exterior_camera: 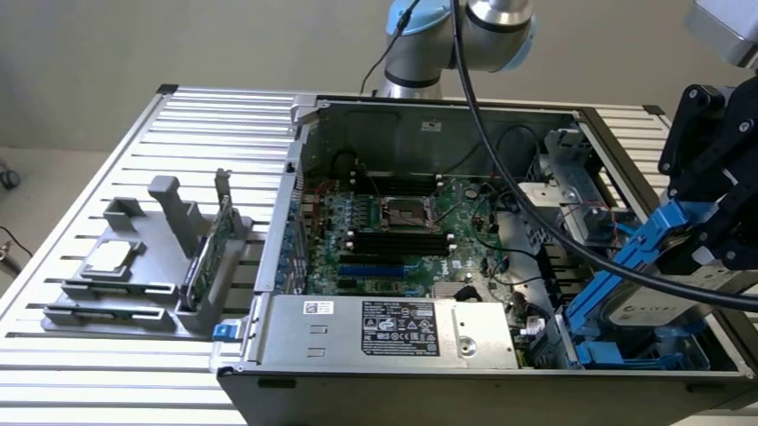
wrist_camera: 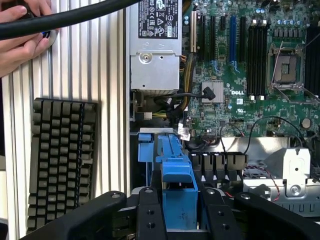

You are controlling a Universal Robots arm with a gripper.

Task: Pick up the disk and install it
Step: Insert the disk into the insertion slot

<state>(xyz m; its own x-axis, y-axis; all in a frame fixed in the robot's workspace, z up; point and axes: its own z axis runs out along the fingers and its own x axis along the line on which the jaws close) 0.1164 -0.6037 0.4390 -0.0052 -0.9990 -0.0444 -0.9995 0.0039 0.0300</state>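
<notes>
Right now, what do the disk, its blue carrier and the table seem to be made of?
The disk: silver-grey body with dull sheen, probably metal; white label, perhaps paper. The blue carrier: uniform bright colour, slight gloss, likely moulded plastic. The table: pale ribbed slats with brushed shine, likely aluminium.

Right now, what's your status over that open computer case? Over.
Black gripper shut on silver-grey disk in bright blue plastic carrier. Disk tilted over the drive bay, not seated. Thick black cable hangs close by.
</notes>
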